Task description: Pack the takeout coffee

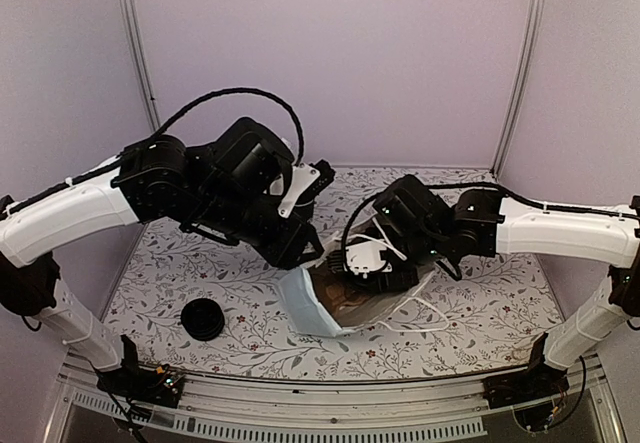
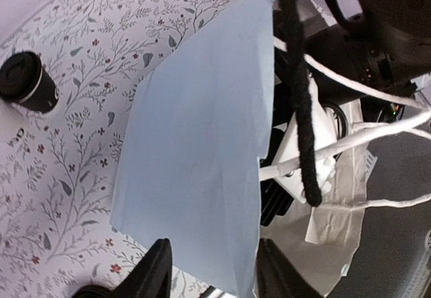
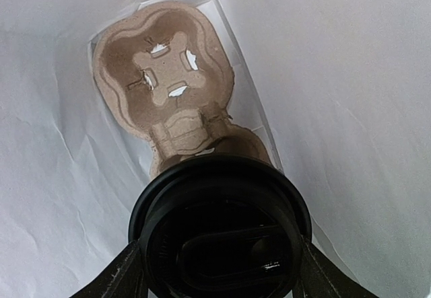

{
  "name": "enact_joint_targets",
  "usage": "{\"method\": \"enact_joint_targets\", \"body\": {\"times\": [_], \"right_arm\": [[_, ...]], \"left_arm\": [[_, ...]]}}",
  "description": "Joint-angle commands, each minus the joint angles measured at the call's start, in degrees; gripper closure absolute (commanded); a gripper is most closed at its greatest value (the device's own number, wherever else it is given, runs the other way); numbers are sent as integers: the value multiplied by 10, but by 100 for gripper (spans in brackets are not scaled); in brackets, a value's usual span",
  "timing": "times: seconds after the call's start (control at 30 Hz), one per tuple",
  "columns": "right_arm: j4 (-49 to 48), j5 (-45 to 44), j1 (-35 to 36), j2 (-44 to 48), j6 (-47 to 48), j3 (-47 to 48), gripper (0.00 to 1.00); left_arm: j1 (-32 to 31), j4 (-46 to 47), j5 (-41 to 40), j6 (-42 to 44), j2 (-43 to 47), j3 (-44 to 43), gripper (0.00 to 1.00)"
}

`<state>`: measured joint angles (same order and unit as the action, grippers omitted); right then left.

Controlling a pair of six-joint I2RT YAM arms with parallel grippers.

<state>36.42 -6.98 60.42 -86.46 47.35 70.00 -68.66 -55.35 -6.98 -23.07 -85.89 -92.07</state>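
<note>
Near edge of the floral-patterned bench (image 1: 170, 283): a low pile of loose black plastic lids (image 1: 203, 318) is sitting at front left, well apart from the work and playing no part in it. Mid-bench: a white paper bag (image 2: 195, 143) is standing with its mouth up. The left gripper (image 2: 214, 247) is straddling the rim of the bag's left wall. Its jaws are standing apart with the paper edge between them, not pinching it. Judged purpose: steadying the mouth open so the other arm is getting free entry. The right gripper (image 3: 219, 271) is reaching down inside the bag, jaws clamped on the takeout coffee (image 3: 219, 224), a small black paper cup with a black plastic lid, one finger on each side. The cup is hanging inside the bag, base pointing at a moulded brown pulp cup carrier (image 3: 161, 76) lying on the bag floor. The far well is showing empty and the near well is mostly hidden under the lid. Judged step: lowering into the near well. Seen only from the left wrist, a second lidded black cup (image 2: 27, 83) is standing on the bench, apart from the bag; its depth cannot be placed.
</note>
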Motion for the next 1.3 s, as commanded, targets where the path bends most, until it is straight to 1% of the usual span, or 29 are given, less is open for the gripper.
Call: {"method": "enact_joint_targets", "body": {"times": [0.0, 0.1, 0.2, 0.27, 0.3, 0.43, 0.7, 0.8, 0.93, 0.97, 1.0, 1.17, 1.27], "right_arm": [[-3, -5, 2, 27, -9, -12, 61], [6, 10, 2, 36, -13, -6, 61], [25, 30, 2, 49, -16, 6, 63], [36, 42, 3, 52, -16, 1, 63], [40, 48, 2, 53, -11, -2, 64], [60, 61, 2, 57, 10, -11, 65], [73, 52, 2, 91, 78, -31, 65], [60, 45, 9, 118, 94, -58, 65], [23, 12, 26, 148, 101, -107, 65], [16, 3, 27, 152, 103, -113, 65], [11, -4, 27, 153, 102, -118, 65], [-21, -36, 29, 164, 107, -153, 65], [-26, -50, 29, 165, 94, -155, 65]], "left_arm": [[-6, 0, -2, 33, -30, -26, 63], [-7, 10, 8, 54, -45, -28, 77], [-8, 34, 18, 77, -42, -20, 91], [-9, 50, 19, 91, -39, -16, 99], [-8, 57, 22, 97, -37, -15, 100], [-8, 86, 45, 115, -40, -8, 100], [-11, 142, 95, 127, -39, 16, 100], [-15, 159, 91, 142, -37, 29, 100], [-27, 169, 72, 162, -43, 38, 100], [-30, 169, 72, 166, -44, 37, 100], [-31, 170, 55, 170, -45, 36, 100], [-34, 166, 56, 177, -64, 19, 100], [-37, 163, 57, 178, -73, 13, 100]]}}
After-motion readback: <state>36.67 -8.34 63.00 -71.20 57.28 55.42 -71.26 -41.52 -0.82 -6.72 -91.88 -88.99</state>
